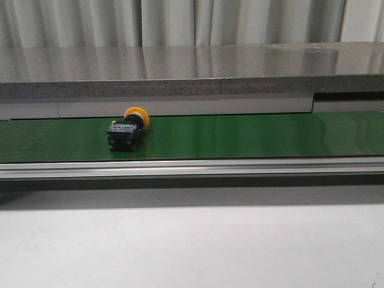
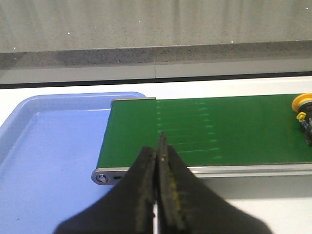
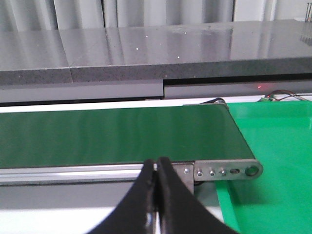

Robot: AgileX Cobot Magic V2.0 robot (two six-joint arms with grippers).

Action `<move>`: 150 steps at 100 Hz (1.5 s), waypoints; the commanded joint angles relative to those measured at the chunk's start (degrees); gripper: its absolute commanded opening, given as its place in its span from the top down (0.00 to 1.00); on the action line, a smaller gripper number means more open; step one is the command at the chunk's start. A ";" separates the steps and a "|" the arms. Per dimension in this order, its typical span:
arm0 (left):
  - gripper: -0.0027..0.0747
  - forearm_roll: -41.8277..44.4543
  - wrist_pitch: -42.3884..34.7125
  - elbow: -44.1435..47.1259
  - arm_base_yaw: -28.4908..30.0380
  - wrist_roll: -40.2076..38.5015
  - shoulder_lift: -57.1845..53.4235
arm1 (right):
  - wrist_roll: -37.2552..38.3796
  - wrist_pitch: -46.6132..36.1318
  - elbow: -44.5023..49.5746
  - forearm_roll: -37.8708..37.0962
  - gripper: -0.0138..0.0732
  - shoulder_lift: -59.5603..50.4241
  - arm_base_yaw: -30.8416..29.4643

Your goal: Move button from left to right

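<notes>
Tray (image 2: pixel 44 141), pale blue, sits at the left end of the green conveyor belt (image 1: pixel 252 135) with nothing visible inside it. Both the left gripper (image 2: pixel 157 151) and the right gripper (image 3: pixel 156 168) hang by the belt's near rail with fingers pressed together, grasping nothing. The button (image 1: pixel 128 128) lies tipped on the belt's left part, yellow cap rearward; its label is unreadable.

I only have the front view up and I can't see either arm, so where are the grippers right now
Observer: The left gripper hangs closed over the near rail at the green conveyor belt's left end.
Operator: What's past that end?
Observer: A shallow light blue plastic tray, nothing in the part shown.
Operator: And the right one?
Observer: The right gripper is closed too, near the belt's right end, where a bright green mat lies. The black push-button with the yellow-orange cap is not in its view.
</notes>
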 commanded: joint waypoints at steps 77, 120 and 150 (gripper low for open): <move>0.99 -0.92 -4.77 -1.56 -0.38 0.16 0.46 | -0.11 20.70 -45.69 0.11 0.92 44.76 0.02; 0.99 -0.92 -4.77 -1.56 -0.38 0.16 0.46 | -0.11 21.71 -47.85 3.05 0.51 56.23 0.02; 0.99 -0.92 -4.77 -1.56 -0.38 0.16 0.46 | -0.23 19.82 -47.99 6.31 0.16 56.83 0.07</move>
